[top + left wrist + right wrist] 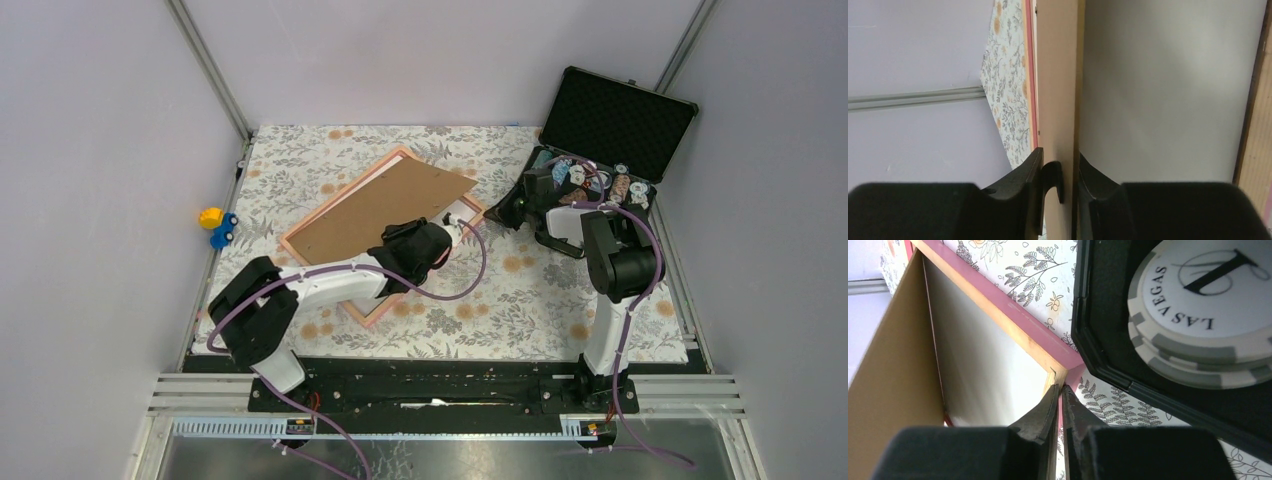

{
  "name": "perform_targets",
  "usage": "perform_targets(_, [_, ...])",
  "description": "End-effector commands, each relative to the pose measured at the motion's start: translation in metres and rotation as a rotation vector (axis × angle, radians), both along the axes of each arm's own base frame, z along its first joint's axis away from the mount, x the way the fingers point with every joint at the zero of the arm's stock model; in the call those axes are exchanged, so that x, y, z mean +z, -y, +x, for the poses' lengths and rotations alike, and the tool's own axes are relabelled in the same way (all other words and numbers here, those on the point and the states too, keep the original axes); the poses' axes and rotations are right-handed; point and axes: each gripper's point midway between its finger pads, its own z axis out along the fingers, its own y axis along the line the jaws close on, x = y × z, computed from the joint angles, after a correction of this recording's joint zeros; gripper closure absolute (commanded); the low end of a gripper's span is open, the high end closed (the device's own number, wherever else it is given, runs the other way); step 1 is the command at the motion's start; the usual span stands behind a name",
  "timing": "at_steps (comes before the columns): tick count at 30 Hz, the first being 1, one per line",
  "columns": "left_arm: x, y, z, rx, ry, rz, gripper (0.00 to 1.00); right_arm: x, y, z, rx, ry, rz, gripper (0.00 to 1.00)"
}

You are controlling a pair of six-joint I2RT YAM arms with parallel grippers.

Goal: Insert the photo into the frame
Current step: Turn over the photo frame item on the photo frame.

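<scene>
The salmon-pink frame [372,314] lies slantwise on the floral cloth. The brown board [380,205] rests over it, raised on the right. My left gripper [452,232] is at the board's right edge. In the left wrist view that gripper [1060,155] is slightly open, with the board [1058,100] and a black tab [1054,172] between its jaws. A white surface [988,365] fills the frame under the board. The photo's picture does not show. My right gripper [1061,387] is shut, its tips at the frame's [1013,305] right corner.
An open black case [620,115] holding poker chips [1198,305] stands at the back right, its rim [1108,355] close beside the right gripper [508,212]. A yellow and blue toy [215,225] sits off the cloth's left edge. Walls enclose three sides.
</scene>
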Motion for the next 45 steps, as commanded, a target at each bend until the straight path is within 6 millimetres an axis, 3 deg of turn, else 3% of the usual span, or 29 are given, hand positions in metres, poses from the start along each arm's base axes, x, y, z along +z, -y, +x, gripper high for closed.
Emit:
perform_targets(1, [-0.023, -0.017, -0.009, 0.083, -0.056, 0.022, 0.68, -0.025, 0.014, -0.015, -0.02, -0.075, -0.058, 1.0])
perform_targets(6, [-0.036, -0.01, -0.013, 0.094, -0.102, 0.047, 0.58, -0.025, 0.013, -0.015, -0.017, -0.074, -0.051, 1.0])
perform_targets(8, [-0.038, -0.002, -0.017, 0.079, -0.159, 0.009, 0.45, -0.025, 0.013, -0.014, -0.017, -0.074, -0.048, 1.0])
perform_targets(12, [-0.032, 0.009, -0.02, 0.062, -0.184, -0.072, 0.3, -0.025, 0.013, -0.015, -0.015, -0.074, -0.042, 1.0])
perform_targets(19, [-0.032, 0.019, -0.027, 0.021, -0.233, -0.141, 0.13, -0.025, 0.012, -0.015, -0.013, -0.072, -0.03, 1.0])
perform_targets(21, [-0.037, 0.022, -0.028, 0.019, -0.256, -0.139, 0.03, -0.025, 0.012, -0.015, -0.012, -0.072, -0.025, 1.0])
perform_targets(28, [-0.046, 0.028, -0.026, 0.042, -0.288, -0.142, 0.02, -0.025, 0.011, -0.015, -0.01, -0.069, -0.013, 1.0])
perform_targets(34, [-0.04, 0.047, -0.036, 0.063, -0.36, -0.288, 0.01, -0.025, 0.01, -0.015, -0.007, -0.07, -0.001, 1.0])
perform_targets(39, [-0.021, 0.079, -0.052, 0.006, -0.463, -0.476, 0.01, -0.025, 0.009, -0.015, -0.002, -0.068, 0.007, 1.0])
perform_targets(45, [0.014, 0.1, -0.065, -0.073, -0.52, -0.623, 0.01, -0.025, 0.006, -0.014, 0.01, -0.063, 0.016, 0.97])
